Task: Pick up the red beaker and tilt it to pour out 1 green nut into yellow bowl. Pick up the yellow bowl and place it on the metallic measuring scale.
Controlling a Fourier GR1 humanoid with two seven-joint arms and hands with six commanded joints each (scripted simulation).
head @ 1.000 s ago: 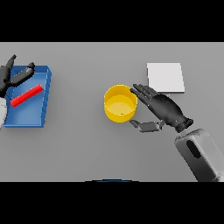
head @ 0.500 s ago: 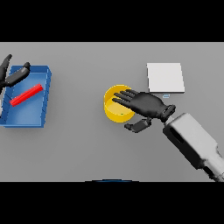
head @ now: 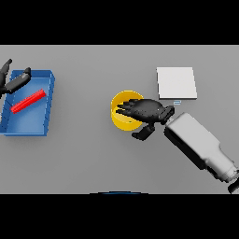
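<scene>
One step left, we judged: right hand (head: 145, 109) lay fingers-straight over the yellow bowl (head: 122, 117), ungrasped, off the scale (head: 176, 82); left hand (head: 13, 81) relaxed.

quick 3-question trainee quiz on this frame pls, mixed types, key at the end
1. True or false: the yellow bowl sits on the scale.
2. Which hand is over the bowl: A) left hand B) right hand?
3. What holds the red beaker?

Key:
1. False, it is on the table, left of the scale.
2. B.
3. The blue tray.
</scene>
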